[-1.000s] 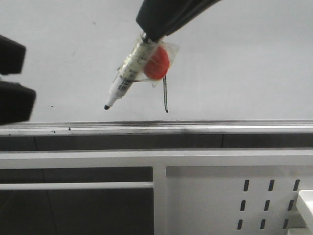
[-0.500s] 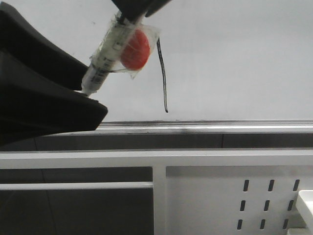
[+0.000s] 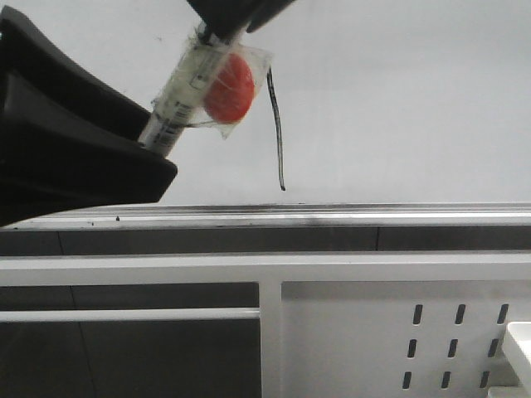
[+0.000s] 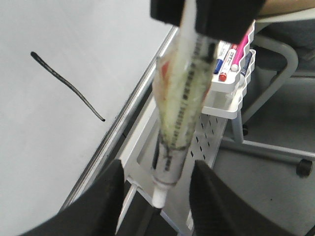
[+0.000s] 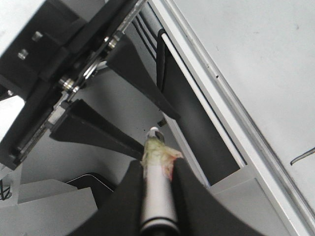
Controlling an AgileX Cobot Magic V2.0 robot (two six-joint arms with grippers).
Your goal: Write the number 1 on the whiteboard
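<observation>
The number 1 is a thin black wavy stroke on the whiteboard, just above its silver ledge. It also shows in the left wrist view as a slanted line. My right gripper comes in from above and is shut on a marker pen wrapped in clear film with a red patch. The pen slants down to the left, off the board. My left gripper is open, and the pen's tip sits between its fingers without touching either. In the right wrist view, my right gripper clamps the pen's barrel.
A white metal frame with slotted holes runs below the ledge. A white wire tray holding coloured markers hangs on that frame. Beyond it stand a chair's grey legs. A white tray corner shows at the lower right.
The right gripper has carried the pen up and to the left, uncovering the whole stroke. The left gripper has come in from the far left, so its open fingers now flank the pen's tip.
</observation>
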